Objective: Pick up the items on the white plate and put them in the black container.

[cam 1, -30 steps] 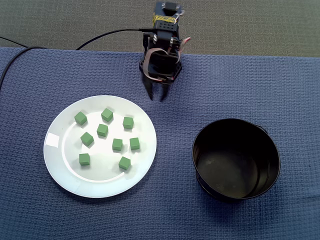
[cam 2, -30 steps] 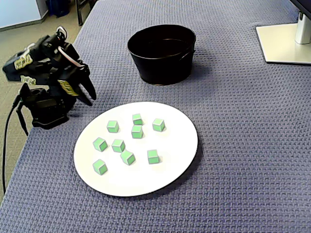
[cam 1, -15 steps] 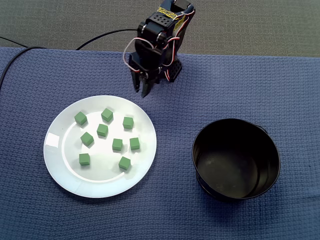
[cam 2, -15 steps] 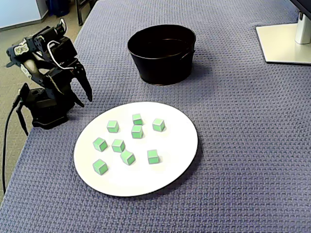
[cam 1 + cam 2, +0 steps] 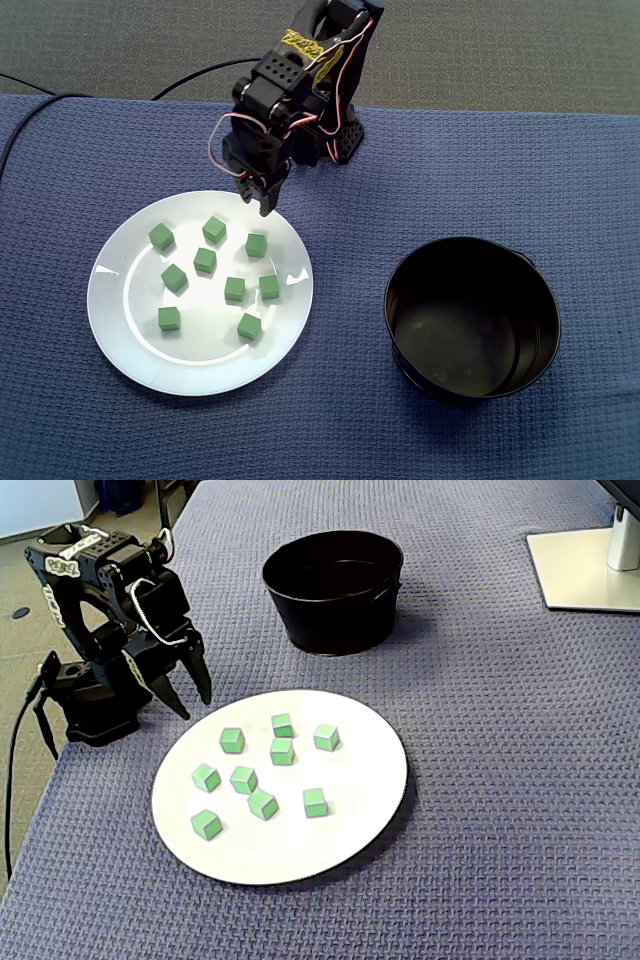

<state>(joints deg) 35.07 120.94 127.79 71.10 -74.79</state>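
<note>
Several small green cubes (image 5: 235,289) (image 5: 283,751) lie scattered on a white plate (image 5: 130,345) (image 5: 365,800) on the blue cloth. The black round container (image 5: 472,318) (image 5: 335,590) stands empty; in one fixed view it is right of the plate. My gripper (image 5: 255,203) (image 5: 195,706) points down over the plate's rim nearest the arm base, close to a cube (image 5: 214,230) (image 5: 232,740). Its fingers are a little apart and hold nothing.
The arm's black base (image 5: 95,705) sits at the cloth's edge with a cable (image 5: 200,75) (image 5: 20,750) trailing off it. A white monitor stand (image 5: 585,570) occupies one far corner. Bare blue cloth (image 5: 340,420) surrounds the plate and container.
The arm has risen from its folded pose and swung toward the plate, carrying the gripper from beside the base to over the plate's rim. The cubes and container have not moved.
</note>
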